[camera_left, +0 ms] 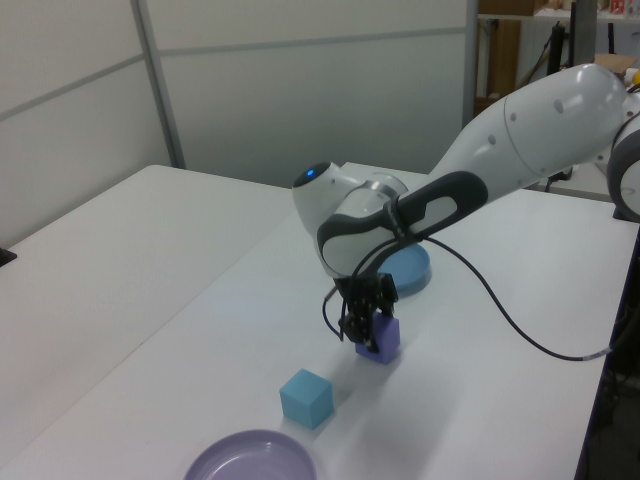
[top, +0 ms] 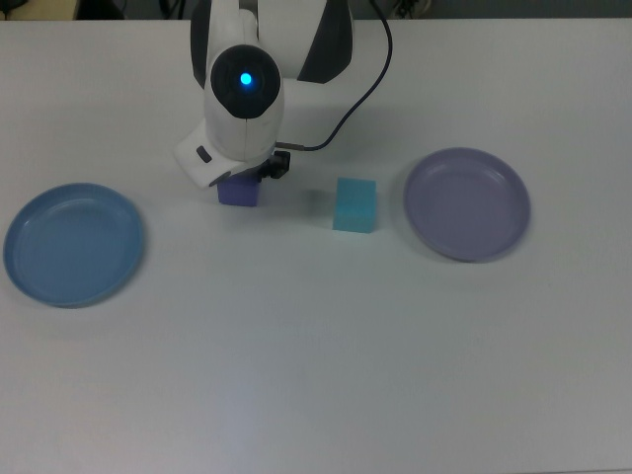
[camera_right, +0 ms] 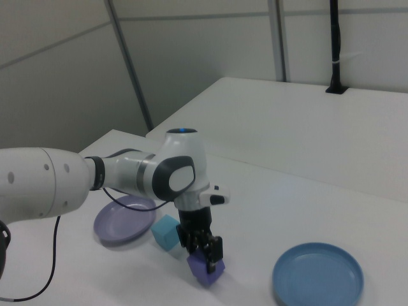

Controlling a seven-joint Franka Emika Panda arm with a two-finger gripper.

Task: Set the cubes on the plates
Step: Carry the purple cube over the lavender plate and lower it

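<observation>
Gripper (camera_left: 366,330) down at the purple cube (camera_left: 381,338), fingers either side of it and apparently closed against its faces — cube just lifted off the white table (top: 316,375). Seen from the top view, mostly hidden under the arm's white wrist, only a purple edge (top: 238,194) peeking out below it. Cyan cube (top: 355,204) just to the top view's right of the purple one, apart from it, not touching either plate. Lavender plate (top: 467,203) near the cyan cube on the top view's right; blue plate (top: 73,244) well apart at the top view's left (both holding nothing). In the right view, gripper (camera_right: 205,252) pinching the purple cube (camera_right: 206,269) from above, cyan cube (camera_right: 165,232) behind it, lavender plate (camera_right: 122,220) further back, blue plate (camera_right: 318,275) toward the right view's right. Black cable trailing from the wrist across the table — visible in the left view too.
</observation>
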